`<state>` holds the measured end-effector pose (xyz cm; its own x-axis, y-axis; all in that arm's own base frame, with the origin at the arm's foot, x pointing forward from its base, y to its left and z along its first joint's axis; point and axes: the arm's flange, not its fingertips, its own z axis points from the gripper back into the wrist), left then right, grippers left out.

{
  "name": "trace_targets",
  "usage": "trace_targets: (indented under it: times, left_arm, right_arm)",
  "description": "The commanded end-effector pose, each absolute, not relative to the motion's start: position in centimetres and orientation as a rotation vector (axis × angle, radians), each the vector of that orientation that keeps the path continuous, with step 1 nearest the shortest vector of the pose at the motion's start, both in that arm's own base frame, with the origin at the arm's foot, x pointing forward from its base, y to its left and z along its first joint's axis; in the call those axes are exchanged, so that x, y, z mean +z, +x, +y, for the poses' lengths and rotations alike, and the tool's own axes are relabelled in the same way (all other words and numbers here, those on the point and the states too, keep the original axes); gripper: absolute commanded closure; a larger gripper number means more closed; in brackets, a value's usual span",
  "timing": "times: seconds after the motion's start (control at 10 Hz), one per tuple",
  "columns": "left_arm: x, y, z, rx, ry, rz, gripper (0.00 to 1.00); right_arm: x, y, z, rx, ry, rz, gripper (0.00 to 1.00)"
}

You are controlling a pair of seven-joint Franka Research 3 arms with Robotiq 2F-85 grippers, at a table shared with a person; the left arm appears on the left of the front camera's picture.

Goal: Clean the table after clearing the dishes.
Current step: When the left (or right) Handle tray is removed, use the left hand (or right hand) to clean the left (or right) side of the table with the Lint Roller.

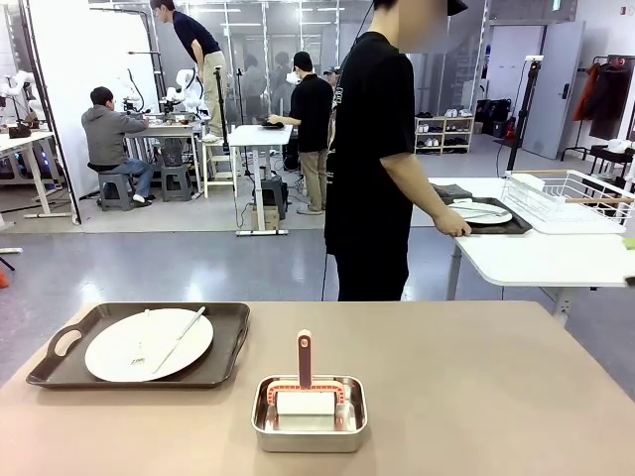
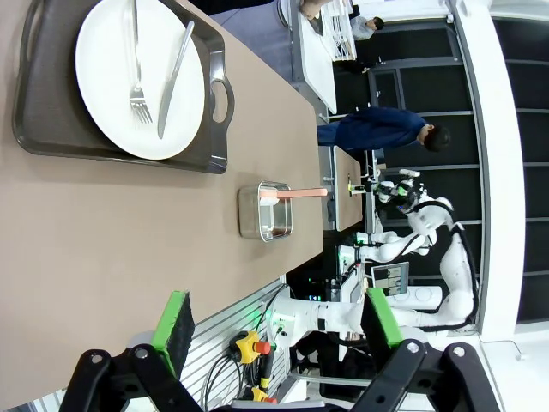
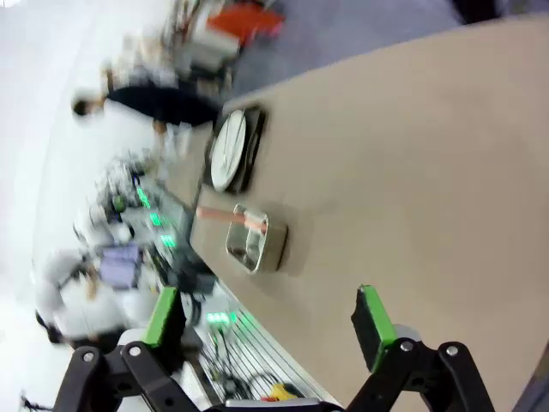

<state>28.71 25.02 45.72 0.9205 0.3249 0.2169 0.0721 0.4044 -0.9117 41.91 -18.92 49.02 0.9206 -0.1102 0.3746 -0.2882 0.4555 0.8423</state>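
Clearing half done: one tray on the table, spill risk on the lift

Tray (image 1: pixel 226 322) with plate (image 1: pixel 114 355), fork (image 2: pixel 137 81) and knife (image 1: pixel 180 339) sits on the left side of the table (image 1: pixel 476 377). The second tray (image 1: pixel 516 227) is on the white table (image 1: pixel 546 260), under the person's hand (image 1: pixel 455 227).

Risk: the cutlery lies loose, so a tilted one-handle lift could slide it or the plate off.

Risk: a low arm sweep could clip the upright brush handle (image 1: pixel 305 357) in the steel pan (image 1: pixel 310 438).

Left gripper (image 2: pixel 276 319) and right gripper (image 3: pixel 267 316) both have fingers spread wide. They hold nothing, touch nothing and are up off the tabletop.
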Motion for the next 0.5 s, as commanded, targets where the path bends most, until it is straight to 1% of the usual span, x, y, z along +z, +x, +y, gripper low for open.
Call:
trace_targets:
  times: [0.0, 0.2, 0.4]
  left_arm:
    - [45.8, 28.6, 25.2, 0.167, -1.150, -0.398, 0.00]
    - [45.8, 28.6, 25.2, 0.167, -1.150, -0.398, 0.00]
    - [45.8, 28.6, 25.2, 0.167, -1.150, -0.398, 0.00]
  right_arm:
    - [52.2, 42.8, -12.2, 0.434, 1.015, -0.403, 0.00]
    - [54.7, 42.5, -4.7, 0.732, 0.887, -0.391, 0.00]
    - [55.7, 41.7, 1.1, 0.913, 0.732, -0.380, 0.00]
